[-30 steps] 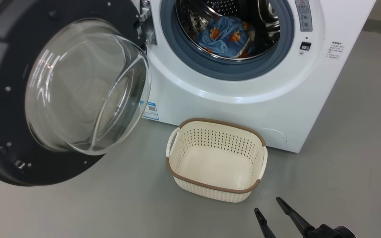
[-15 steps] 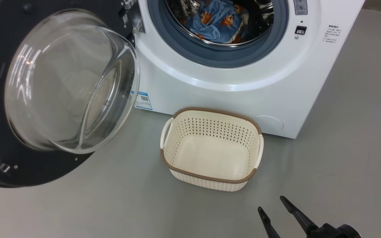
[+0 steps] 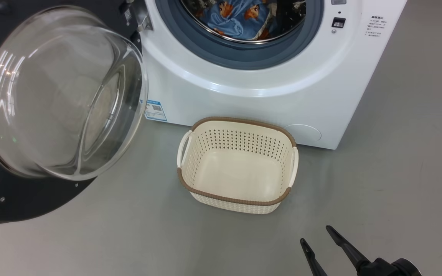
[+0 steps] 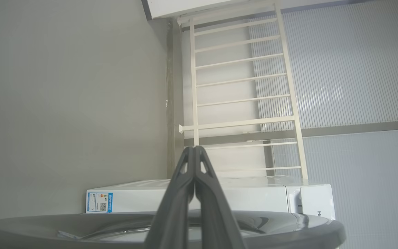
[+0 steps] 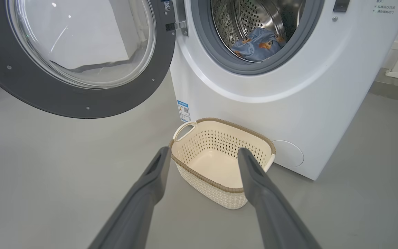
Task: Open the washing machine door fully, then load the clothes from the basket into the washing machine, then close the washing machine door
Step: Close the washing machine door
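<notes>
Head view: clothes (image 3: 240,19) inside washing machine (image 3: 244,99) at 12 o'clock, washing machine door (image 3: 60,96) wide open at 9, basket (image 3: 236,205) empty centrally; right jaws parted, left jaws pressed together

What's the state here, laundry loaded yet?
Loading looks done: the clothes lie inside the washing machine, and the basket stands empty on the floor in front. The washing machine door hangs wide open. The right gripper is open and empty near the basket; the left gripper is shut, empty, by the door's rim. Closing the door remains.
</notes>
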Available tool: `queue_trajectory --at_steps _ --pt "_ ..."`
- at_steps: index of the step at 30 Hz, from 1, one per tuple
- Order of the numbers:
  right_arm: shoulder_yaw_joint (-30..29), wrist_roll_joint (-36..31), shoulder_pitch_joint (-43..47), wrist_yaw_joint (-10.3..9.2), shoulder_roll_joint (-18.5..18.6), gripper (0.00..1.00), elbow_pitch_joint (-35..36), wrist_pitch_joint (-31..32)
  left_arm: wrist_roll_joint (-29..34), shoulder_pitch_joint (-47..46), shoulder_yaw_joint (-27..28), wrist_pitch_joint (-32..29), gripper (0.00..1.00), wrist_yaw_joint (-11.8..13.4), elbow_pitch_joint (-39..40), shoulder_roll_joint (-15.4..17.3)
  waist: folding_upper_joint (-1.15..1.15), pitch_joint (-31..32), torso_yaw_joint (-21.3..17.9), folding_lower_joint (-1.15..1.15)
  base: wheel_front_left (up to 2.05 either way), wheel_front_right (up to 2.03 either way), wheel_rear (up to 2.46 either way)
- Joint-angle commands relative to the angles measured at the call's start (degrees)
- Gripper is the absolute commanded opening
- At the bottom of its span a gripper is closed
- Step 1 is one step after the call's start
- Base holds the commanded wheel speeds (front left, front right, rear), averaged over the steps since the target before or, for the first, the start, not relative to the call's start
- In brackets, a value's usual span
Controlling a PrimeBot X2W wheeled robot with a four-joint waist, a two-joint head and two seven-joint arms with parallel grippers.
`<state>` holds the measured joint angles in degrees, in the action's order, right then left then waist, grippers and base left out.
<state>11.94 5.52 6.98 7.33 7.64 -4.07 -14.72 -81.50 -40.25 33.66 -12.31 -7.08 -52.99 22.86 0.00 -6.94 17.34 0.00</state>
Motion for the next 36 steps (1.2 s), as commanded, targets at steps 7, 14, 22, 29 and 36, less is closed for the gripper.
queue_trajectory --at_steps 7,14,22,29,36 --pt "1.14 -0.7 -1.57 0.16 0.19 1.0 1.18 -0.28 -1.05 -1.54 -1.97 -2.65 0.0 -0.4 2.02 3.38 0.0 -0.01 -0.66 0.0 0.0 0.0 0.0" --pt "1.4 -0.53 -1.47 0.16 0.07 1.0 1.05 -0.28 -1.97 -0.35 -4.07 -6.19 0.0 -0.4 2.13 4.02 0.0 0.39 -0.84 0.0 0.0 0.0 0.0" --pt "1.52 -0.24 -1.56 0.16 -0.14 1.0 0.88 -0.28 -3.39 1.05 -5.83 -9.99 0.0 -0.4 3.63 3.43 0.0 1.28 -0.13 0.0 0.0 0.0 0.0" --pt "1.51 0.43 -1.17 0.16 -0.5 1.0 0.7 -0.28 -4.47 3.85 -7.63 -12.89 0.0 -0.41 6.92 1.22 0.0 3.09 1.06 0.0 0.0 0.0 0.0" --pt "1.72 1.24 -0.65 0.16 -0.65 1.0 0.43 -0.28 -4.97 6.06 -10.04 -14.67 0.0 -0.41 10.24 -2.4 0.0 4.84 2.16 0.0 0.0 0.0 0.0"
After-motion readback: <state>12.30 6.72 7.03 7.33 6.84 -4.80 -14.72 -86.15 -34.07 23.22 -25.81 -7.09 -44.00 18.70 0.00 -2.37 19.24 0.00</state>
